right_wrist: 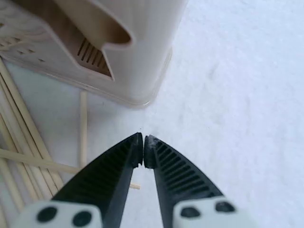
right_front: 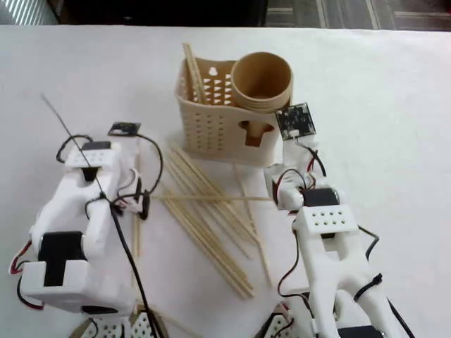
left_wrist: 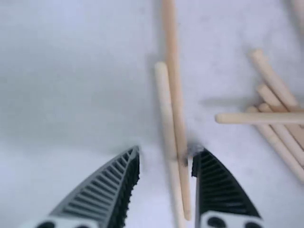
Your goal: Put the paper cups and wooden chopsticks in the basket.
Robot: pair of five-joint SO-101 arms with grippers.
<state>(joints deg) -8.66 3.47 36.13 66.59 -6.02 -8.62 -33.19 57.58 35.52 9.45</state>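
Seeing paper cups (right_front: pixel 262 95) stacked at 3 o'clock in the basket (right_front: pixel 211 130), wooden chopsticks (right_front: pixel 211 220) lying loose at its 6 o'clock. Straddling two with the left gripper (left_wrist: pixel 167 152) spread wide, clamping nothing. Hovering the right gripper (right_wrist: pixel 144 142) pinched closed, empty, at 5 o'clock.

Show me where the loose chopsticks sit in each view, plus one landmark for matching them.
High view: chopsticks fanned out just before the basket.
Left wrist view: two inside the open left claw, more ends off to one side.
Right wrist view: a row beside the basket, next to the shut right claw.
Landmark: the cross stick lying over the pile, apparently the same one in all three.
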